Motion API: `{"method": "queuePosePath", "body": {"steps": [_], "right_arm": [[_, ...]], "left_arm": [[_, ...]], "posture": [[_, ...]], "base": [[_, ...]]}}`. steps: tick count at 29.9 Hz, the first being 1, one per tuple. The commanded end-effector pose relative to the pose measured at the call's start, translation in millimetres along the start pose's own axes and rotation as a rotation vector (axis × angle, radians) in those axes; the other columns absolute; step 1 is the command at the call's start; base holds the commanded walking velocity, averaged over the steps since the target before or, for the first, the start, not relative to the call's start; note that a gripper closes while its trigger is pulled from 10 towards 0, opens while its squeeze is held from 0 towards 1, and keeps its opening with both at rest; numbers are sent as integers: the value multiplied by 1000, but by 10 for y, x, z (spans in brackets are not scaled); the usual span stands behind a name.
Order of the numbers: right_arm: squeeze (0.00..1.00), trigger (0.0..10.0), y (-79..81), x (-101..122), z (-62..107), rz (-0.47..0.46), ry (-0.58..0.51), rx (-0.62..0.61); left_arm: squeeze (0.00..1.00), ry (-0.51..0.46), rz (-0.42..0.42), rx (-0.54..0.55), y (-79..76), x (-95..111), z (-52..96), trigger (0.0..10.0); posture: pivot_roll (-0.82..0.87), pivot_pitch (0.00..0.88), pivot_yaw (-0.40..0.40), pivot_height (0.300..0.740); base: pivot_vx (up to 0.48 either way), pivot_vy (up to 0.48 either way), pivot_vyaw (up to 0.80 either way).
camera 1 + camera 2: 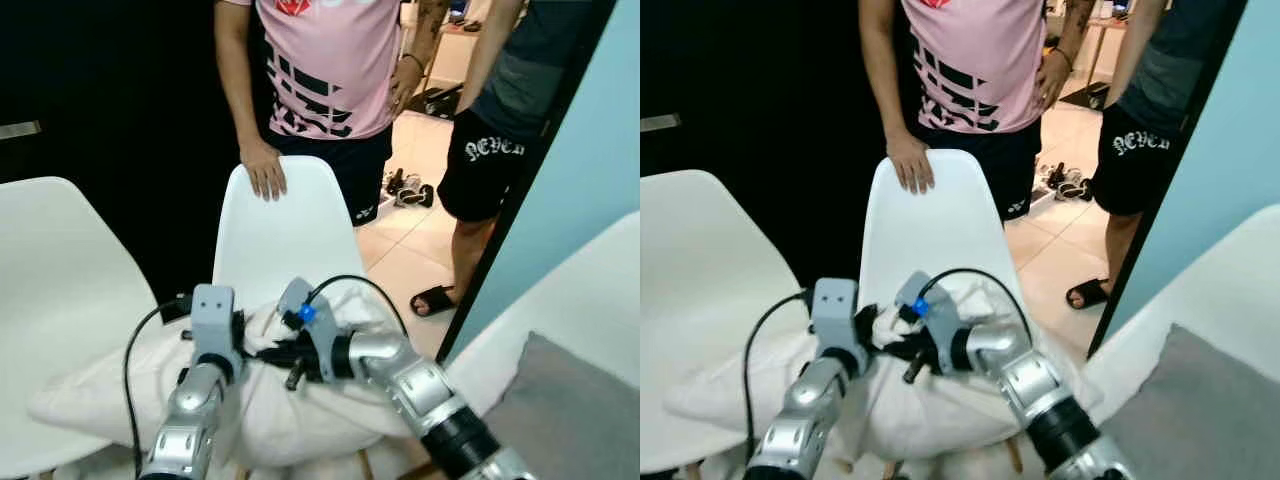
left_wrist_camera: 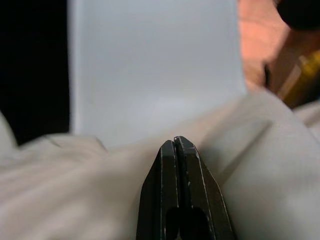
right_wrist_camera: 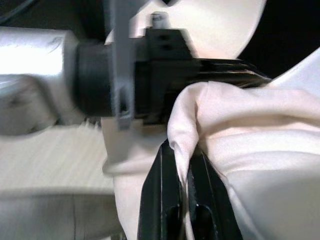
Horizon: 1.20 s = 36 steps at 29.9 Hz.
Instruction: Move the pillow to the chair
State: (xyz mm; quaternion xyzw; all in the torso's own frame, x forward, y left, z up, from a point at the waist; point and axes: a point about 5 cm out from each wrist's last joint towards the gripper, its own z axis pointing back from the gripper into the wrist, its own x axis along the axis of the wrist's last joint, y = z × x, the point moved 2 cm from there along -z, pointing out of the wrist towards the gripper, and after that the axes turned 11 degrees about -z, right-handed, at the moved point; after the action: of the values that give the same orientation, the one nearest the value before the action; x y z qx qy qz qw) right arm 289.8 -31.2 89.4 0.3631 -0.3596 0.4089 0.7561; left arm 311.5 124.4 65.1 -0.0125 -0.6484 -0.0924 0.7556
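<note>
Both pincers, my left pincer (image 2: 174, 142) pressed closed and my right pincer (image 3: 182, 150) pinching fabric, hold the pillow (image 1: 290, 410) over the chair (image 1: 275, 230) seat's front edge; next, presumably, release.

Bright head views; wrist views blurry

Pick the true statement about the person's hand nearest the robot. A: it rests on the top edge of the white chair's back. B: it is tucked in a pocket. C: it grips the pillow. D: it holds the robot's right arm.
A: the person's hand lies on the top edge of the white chair, above the pillow and apart from both of the robot's arms.
</note>
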Motion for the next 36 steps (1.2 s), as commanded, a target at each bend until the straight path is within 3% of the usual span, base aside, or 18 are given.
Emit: {"method": "queuePosePath", "body": {"steps": [1, 5, 9, 12, 15, 25, 26, 27, 28, 30, 31, 32, 33, 34, 35, 36], "right_arm": [[0, 10000, 184, -655, -93, -141, 276, 96], [0, 10000, 221, -760, -16, -141, 340, 129], [0, 10000, 141, -806, 24, -169, 365, 92], [0, 10000, -10, -818, -85, -232, 338, -2], [0, 10000, -126, -844, -179, -230, 326, -103], [0, 10000, -214, -522, -367, -243, 148, -196], [0, 10000, -230, -442, -402, -249, 121, -219], [0, 10000, -230, -442, -402, -249, 121, -219], [0, 10000, -251, -384, -427, -251, 104, -238], [0, 10000, -311, -331, -431, -255, 89, -275], [0, 10000, -311, -331, -431, -255, 89, -275], [0, 10000, -343, -332, -420, -258, 89, -292], [0, 10000, -359, -341, -411, -255, 93, -297], [0, 10000, -359, -341, -411, -255, 93, -297], [0, 10000, -370, -350, -408, -254, 95, -301], [0, 10000, -370, -350, -408, -254, 95, -301]], "left_arm": [[0, -180, 45, -21, -42, 463, -64, 10000], [0, -165, 39, -39, -71, 438, -49, 10000], [0, -153, 42, -47, -82, 413, -33, 10000], [0, -140, 51, -55, -93, 403, -28, 10000], [0, -137, 75, -48, -70, 435, -23, 10000], [0, -189, 90, -9, 145, 677, 9, 10000], [0, -229, 45, -86, 137, 803, 48, 10000], [0, -229, 45, -86, 137, 803, 48, 10000], [0, -259, -24, -178, 93, 906, 107, 10000], [0, -304, -255, -412, -41, 1062, 319, 10000], [0, -304, -255, -412, -41, 1062, 319, 10000], [0, -303, -348, -470, -12, 1112, 409, 10000], [588, -304, -434, -501, 81, 1186, 492, 10000], [588, -304, -434, -501, 81, 1186, 492, 10000], [1000, -298, -480, -502, 170, 1250, 538, 10000], [1000, -298, -480, -502, 170, 1250, 538, 10000]], "posture": [[143, 0, 3, 605], [144, 0, 2, 595], [146, 0, -2, 580], [152, 0, -5, 565], [165, 0, -9, 550], [184, 2, -13, 520], [189, 7, -14, 515], [189, 7, -14, 515], [189, 7, -13, 510], [193, 6, -11, 500], [193, 6, -11, 500], [195, 6, -11, 495], [199, 3, -8, 490], [199, 3, -8, 490], [201, 2, -7, 485], [201, 2, -7, 485]], "base": [[0, 0, 0], [0, 0, 0], [0, 0, 0], [0, 0, 0], [0, 0, 0], [0, 0, 0], [0, 0, 0], [0, 0, 0], [0, 0, 0], [0, 0, 0], [0, 0, 0], [0, 0, 0], [0, 0, 0], [0, 0, 0], [0, 0, 0], [0, 0, 0]]}}
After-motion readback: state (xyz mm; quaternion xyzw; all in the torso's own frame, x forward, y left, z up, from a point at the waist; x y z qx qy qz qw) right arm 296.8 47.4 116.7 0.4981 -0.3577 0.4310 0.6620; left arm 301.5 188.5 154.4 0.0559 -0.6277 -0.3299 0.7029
